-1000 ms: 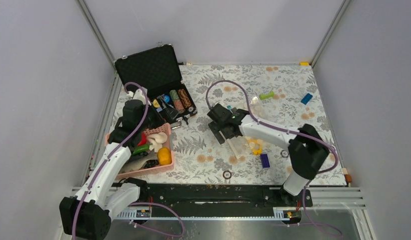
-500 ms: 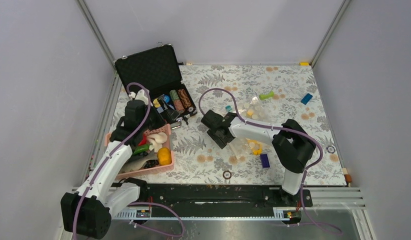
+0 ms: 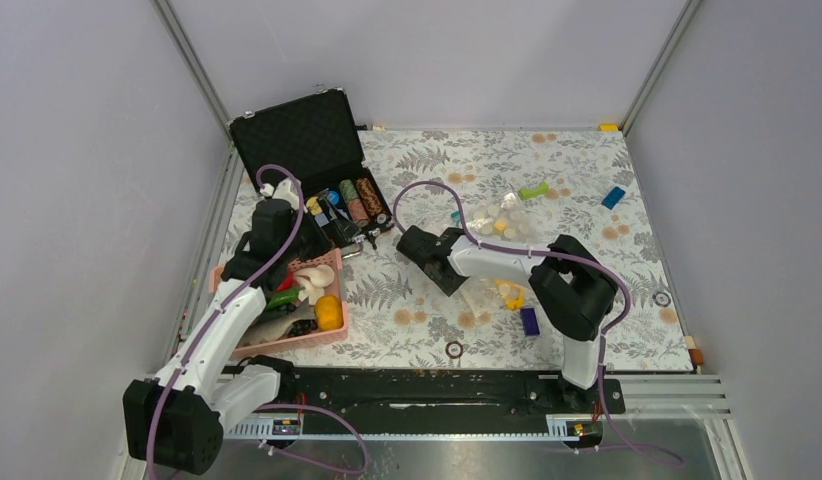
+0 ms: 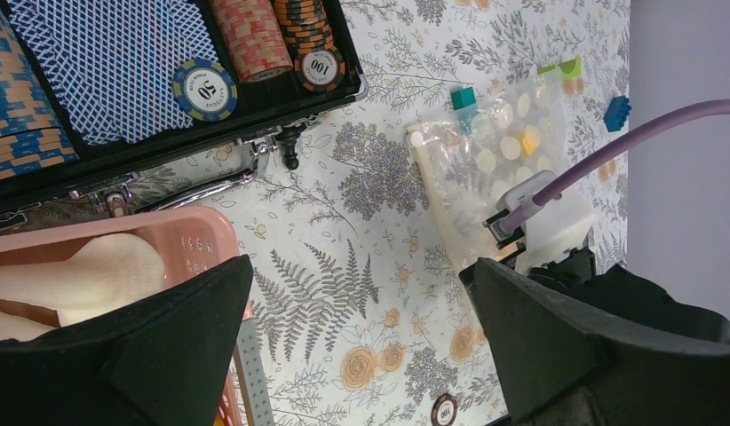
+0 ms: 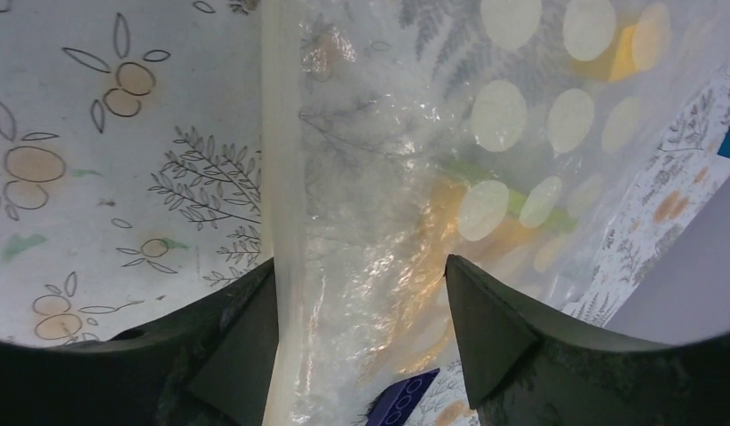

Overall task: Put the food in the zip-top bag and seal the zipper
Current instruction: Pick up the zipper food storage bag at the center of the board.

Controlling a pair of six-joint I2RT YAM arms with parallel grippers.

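The zip-top bag (image 3: 492, 228) lies flat on the floral cloth right of centre, clear with white dots (image 4: 495, 151). Its zipper (image 5: 281, 177) is a pale strip along the near-left edge. My right gripper (image 5: 361, 266) straddles this mouth edge, its jaws apart with the strip and crinkled plastic between them; from above it (image 3: 449, 280) sits low at the bag's left end. The food lies in the pink basket (image 3: 332, 262): an orange (image 3: 329, 311), white mushrooms (image 3: 312, 280), a green vegetable (image 3: 282, 298), a grey fish (image 3: 272, 328). My left gripper (image 4: 359, 266) hangs wide open and empty above the basket's far corner.
An open black case (image 3: 307, 140) with poker chips (image 4: 255, 35) stands at the back left. A yellow piece (image 3: 509, 295), a dark blue brick (image 3: 530, 320), a green piece (image 3: 533, 191) and a blue brick (image 3: 613, 197) lie around the bag. One chip (image 3: 454, 349) lies near the front rail.
My right gripper has moved left across the bag's mouth edge and its jaws have narrowed. The left arm has hardly moved.
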